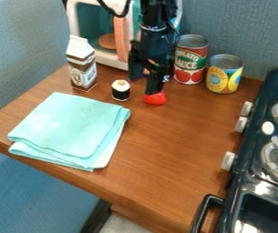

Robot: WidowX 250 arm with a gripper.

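The black gripper (146,83) hangs down near the back of the wooden counter, its two fingers spread apart with a gap between them. A small red object (155,98) lies on the counter just under the finger on the right; whether they touch I cannot tell. Left of it stands a small black and white piece (120,90) with a pale top. The brown and white milk carton (81,63) stands upright farther left. To the right of the gripper are a tomato sauce can (191,59) and a yellow and blue can (224,74). A folded turquoise cloth (71,127) lies at the front left.
Behind the gripper is a toy microwave (96,29) with an orange-pink handle and a round brown item (107,41) inside. A dark toy stove (250,150) with knobs, burners and a black front handle (207,209) borders the counter (171,150) on the right. Blue-grey padded walls stand behind.
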